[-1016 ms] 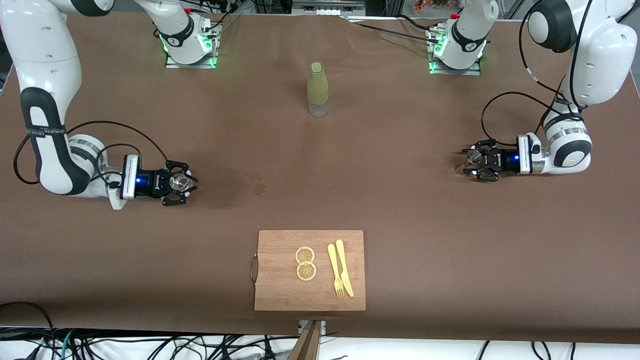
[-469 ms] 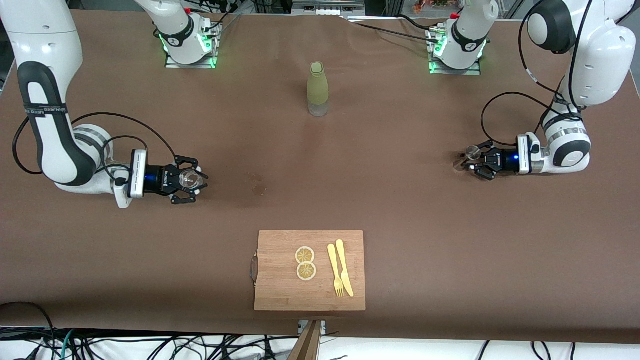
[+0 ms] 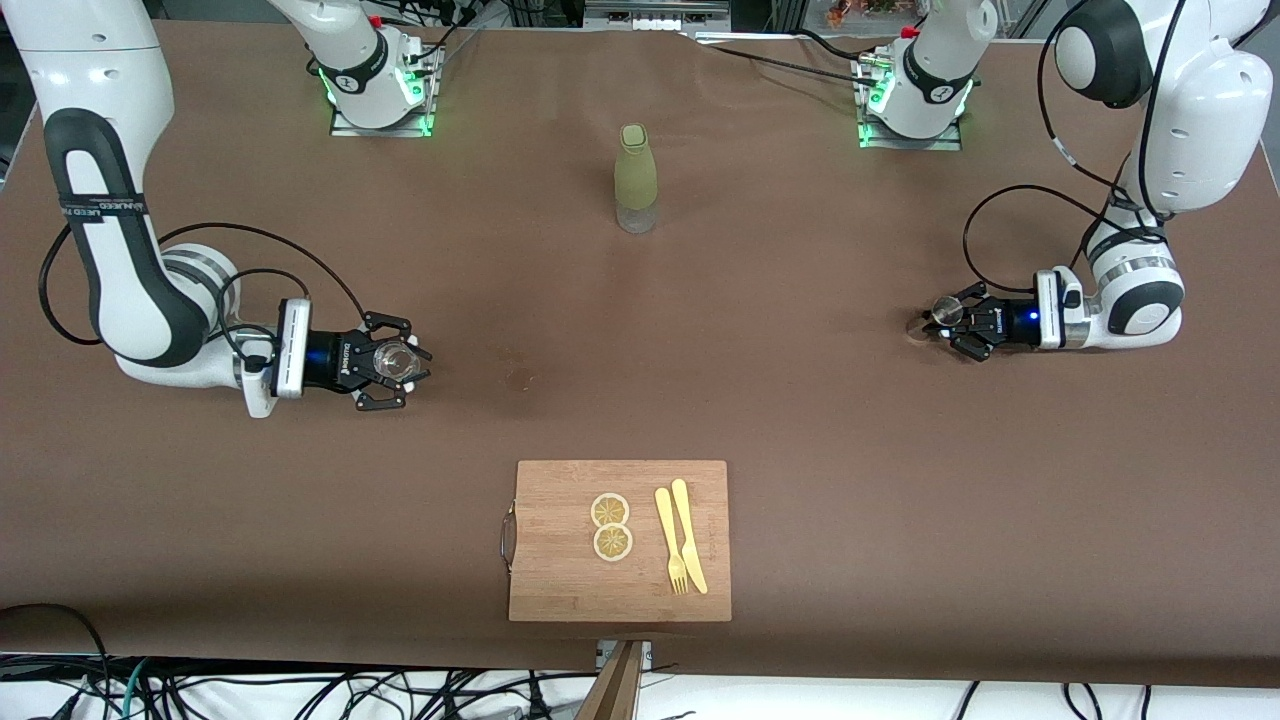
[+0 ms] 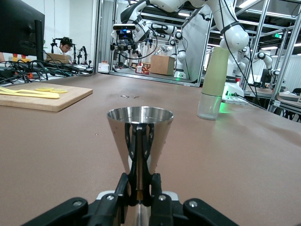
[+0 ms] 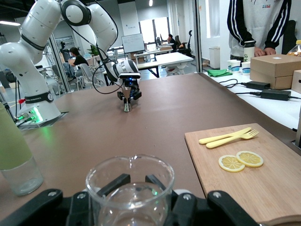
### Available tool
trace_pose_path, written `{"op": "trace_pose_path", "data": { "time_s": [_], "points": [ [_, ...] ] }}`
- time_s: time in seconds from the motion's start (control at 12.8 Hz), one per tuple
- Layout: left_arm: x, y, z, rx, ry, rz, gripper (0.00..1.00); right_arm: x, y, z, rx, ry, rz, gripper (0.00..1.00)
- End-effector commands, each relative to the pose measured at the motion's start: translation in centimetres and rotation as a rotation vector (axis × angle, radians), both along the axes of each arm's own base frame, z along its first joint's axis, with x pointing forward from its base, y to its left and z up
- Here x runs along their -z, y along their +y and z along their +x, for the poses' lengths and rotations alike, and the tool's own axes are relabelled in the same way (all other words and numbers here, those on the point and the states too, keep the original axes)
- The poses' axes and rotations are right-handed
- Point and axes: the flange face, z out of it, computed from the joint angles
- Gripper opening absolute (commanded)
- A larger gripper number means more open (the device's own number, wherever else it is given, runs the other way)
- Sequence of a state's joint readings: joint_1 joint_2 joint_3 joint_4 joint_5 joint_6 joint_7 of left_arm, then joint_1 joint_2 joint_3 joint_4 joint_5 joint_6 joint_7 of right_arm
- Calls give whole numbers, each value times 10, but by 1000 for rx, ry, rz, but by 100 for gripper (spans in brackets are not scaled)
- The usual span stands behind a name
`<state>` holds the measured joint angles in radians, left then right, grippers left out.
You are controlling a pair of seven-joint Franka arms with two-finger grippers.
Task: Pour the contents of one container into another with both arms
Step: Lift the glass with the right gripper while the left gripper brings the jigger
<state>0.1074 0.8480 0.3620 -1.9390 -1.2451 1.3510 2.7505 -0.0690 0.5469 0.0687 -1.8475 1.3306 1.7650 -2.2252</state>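
Observation:
A small clear glass tumbler (image 3: 389, 359) sits upright in my right gripper (image 3: 398, 362), which is shut on it high over the table toward the right arm's end. In the right wrist view the tumbler (image 5: 130, 188) fills the foreground between the black fingers (image 5: 109, 184). My left gripper (image 3: 944, 320) is shut on the narrow waist of a silver hourglass jigger (image 3: 941, 311) at the left arm's end. The jigger (image 4: 139, 134) stands upright with its open cone up, and the left gripper (image 4: 139, 188) pinches just under that cone.
An olive-green sleeved bottle (image 3: 636, 178) stands mid-table, near the bases. A wooden cutting board (image 3: 560, 590) lies near the front edge with two lemon slices (image 3: 611, 526) and a yellow fork and knife (image 3: 680, 550). A small damp stain (image 3: 518, 378) marks the cloth.
My left gripper has closed on the jigger's waist. The right arm has carried the tumbler a short way toward the middle of the table.

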Motion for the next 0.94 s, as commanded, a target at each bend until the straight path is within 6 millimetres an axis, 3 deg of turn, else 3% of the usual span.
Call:
{"op": "trace_pose_path", "data": {
  "time_s": [0.0, 0.31, 0.47, 0.86],
  "points": [
    [-20, -45, 30, 44, -136, -25, 0, -26, 16, -6, 17, 33, -18, 25],
    [-38, -153, 73, 46, -155, -103, 0, -51, 38, -5, 29, 53, -33, 25],
    [-38, -207, 83, 32, -138, -90, 0, -66, 48, -7, 25, 45, -35, 25],
    [-52, -345, 100, -29, -106, -81, 0, -76, 71, -33, 22, 34, -78, 25]
  ]
}}
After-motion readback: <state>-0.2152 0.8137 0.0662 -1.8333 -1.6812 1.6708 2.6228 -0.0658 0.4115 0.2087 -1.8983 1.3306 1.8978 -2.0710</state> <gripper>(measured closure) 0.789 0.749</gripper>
